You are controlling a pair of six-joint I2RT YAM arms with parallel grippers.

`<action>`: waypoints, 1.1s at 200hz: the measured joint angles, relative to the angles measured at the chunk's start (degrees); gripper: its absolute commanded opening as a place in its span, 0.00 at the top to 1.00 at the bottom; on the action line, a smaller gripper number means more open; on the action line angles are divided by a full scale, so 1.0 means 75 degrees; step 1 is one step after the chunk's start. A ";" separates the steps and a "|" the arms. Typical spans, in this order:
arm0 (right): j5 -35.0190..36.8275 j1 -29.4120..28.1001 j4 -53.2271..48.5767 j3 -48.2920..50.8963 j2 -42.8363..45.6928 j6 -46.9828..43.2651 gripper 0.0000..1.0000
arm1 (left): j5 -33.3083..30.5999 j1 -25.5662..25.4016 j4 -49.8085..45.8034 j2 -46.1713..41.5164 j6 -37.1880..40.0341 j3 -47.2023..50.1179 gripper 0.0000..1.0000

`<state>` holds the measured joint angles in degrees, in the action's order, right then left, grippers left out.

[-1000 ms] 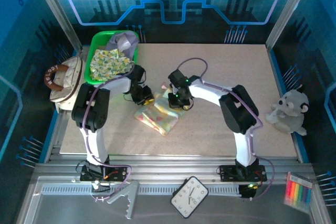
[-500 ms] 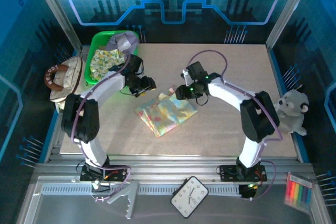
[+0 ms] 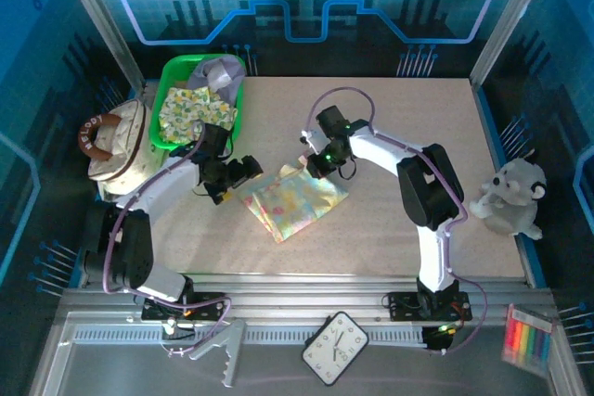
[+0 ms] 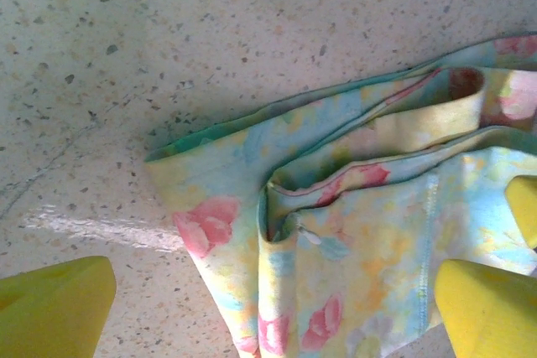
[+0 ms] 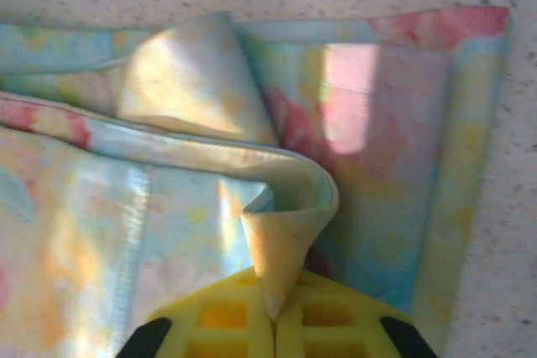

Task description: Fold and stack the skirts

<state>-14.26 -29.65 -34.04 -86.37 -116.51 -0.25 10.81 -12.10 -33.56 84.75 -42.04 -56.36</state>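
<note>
Still working the first garment: folding a pastel floral skirt [image 3: 292, 199] lying at the centre of the table [image 3: 418, 136], doubled into a rough rectangle but showing loose, uneven layers along its 12 o'clock edge, so not yet passing as a finished fold. Leaving two more waiting in the green bin [image 3: 165, 81] at 10 o'clock, a yellow-green leafy skirt [image 3: 193, 107] and a lavender-grey skirt [image 3: 221, 70], with no stack begun anywhere; judging the job well under halfway. Pinching a raised tuck of floral cloth at the 1 o'clock corner with the right gripper [image 5: 273, 320], clenched tight on it. Hovering the left gripper [image 4: 268, 308] at the 9 o'clock corner, spread wide and released, one finger over bare table, the other over cloth, grasping nothing. Comparing with a second ago: lying flatter and wider now than the bunched shape then; having shifted the left gripper from the 12 o'clock edge out to 9 o'clock and let go; having swung the right gripper back in after a brief opening half a second back, biting again.
</note>
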 measured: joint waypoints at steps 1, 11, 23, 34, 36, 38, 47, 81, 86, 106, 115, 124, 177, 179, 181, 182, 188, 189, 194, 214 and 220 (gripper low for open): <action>0.0000 -0.0006 0.0000 0.0000 0.0009 0.0009 0.98 | -0.0003 0.0000 0.0000 -0.0003 0.0003 0.0000 0.01; -0.0079 -0.0082 -0.0003 -0.0003 0.0128 -0.0047 0.99 | 0.0020 0.0000 0.0055 -0.0082 0.0032 0.0000 0.01; -0.0213 -0.0163 0.0000 -0.0009 0.0329 -0.0096 0.98 | 0.0090 0.0009 0.0119 -0.0178 0.0134 -0.0009 0.01; -0.0356 -0.0213 0.0023 -0.0020 0.0522 -0.0122 0.99 | 0.0157 0.0015 0.0160 -0.0271 0.0268 -0.0020 0.01; -0.0382 -0.0219 0.0026 -0.0023 0.0560 -0.0125 1.00 | 0.0163 0.0015 0.0166 -0.0283 0.0289 -0.0020 0.01; -0.0405 -0.0230 0.0029 -0.0029 0.0597 -0.0128 1.00 | 0.0175 0.0017 0.0172 -0.0303 0.0303 -0.0023 0.01; -0.0525 -0.0248 0.0038 -0.0061 0.0723 -0.0152 1.00 | 0.0224 0.0023 0.0175 -0.0367 0.0434 -0.0055 0.01; -0.1192 -0.0248 0.0166 -0.0516 0.0670 -0.0210 1.00 | 0.0525 0.0038 0.0405 -0.0595 0.0796 -0.0117 0.01; -0.1285 -0.0248 0.0189 -0.0618 0.0603 -0.0224 1.00 | 0.0615 0.0038 0.0466 -0.0621 0.0828 -0.0117 0.01; -0.1585 -0.0245 0.0335 -0.1192 0.0006 -0.0271 1.00 | 0.1058 0.0038 0.0816 -0.0647 0.0982 -0.0114 0.01; -0.1702 -0.0239 0.0306 -0.1559 -0.0431 -0.0303 1.00 | 0.1274 0.0035 0.0982 -0.0647 0.1049 -0.0090 0.01; -0.1792 -0.0233 0.0163 -0.2069 -0.0968 -0.0326 1.00 | 0.1466 0.0035 0.1131 -0.0644 0.1090 -0.0061 0.01; -0.2014 -0.0233 -0.0627 -0.3302 -0.2667 -0.0458 1.00 | 0.2334 -0.0204 0.1845 -0.0070 0.1253 0.0154 0.07; -0.2022 -0.0233 -0.0635 -0.3308 -0.2667 -0.0458 1.00 | 0.2361 -0.0219 0.1886 -0.0041 0.1253 0.0175 0.07; -0.2031 -0.0233 -0.0656 -0.3322 -0.2667 -0.0458 1.00 | 0.2387 -0.0230 0.1926 -0.0020 0.1247 0.0195 0.07; -0.2034 -0.0233 -0.0662 -0.3328 -0.2667 -0.0455 1.00 | 0.2419 -0.0248 0.1964 0.0003 0.1230 0.0219 0.07; -0.2052 -0.0233 -0.0679 -0.3378 -0.2667 -0.0423 1.00 | 0.2515 -0.0294 0.2154 0.0073 0.1186 0.0318 0.08; -0.2052 -0.0233 -0.0679 -0.3386 -0.2667 -0.0417 1.00 | 0.2527 -0.0300 0.2171 0.0079 0.1183 0.0332 0.08; -0.2049 -0.0233 -0.0670 -0.3430 -0.2667 -0.0385 1.00 | 0.2567 -0.0335 0.2320 0.0128 0.1119 0.0425 0.08; -0.1842 -0.0207 -0.0443 -0.3191 -0.2521 0.0009 1.00 | 0.2492 -0.0434 0.2742 0.0350 0.0758 0.0831 0.09; -0.1728 -0.0192 -0.0321 -0.2926 -0.2381 0.0181 1.00 | 0.2413 -0.0440 0.2798 0.0414 0.0635 0.0935 0.08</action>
<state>-27.22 -31.09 -36.45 -108.31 -134.37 1.10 28.91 -15.40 -12.58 87.85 -37.28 -49.34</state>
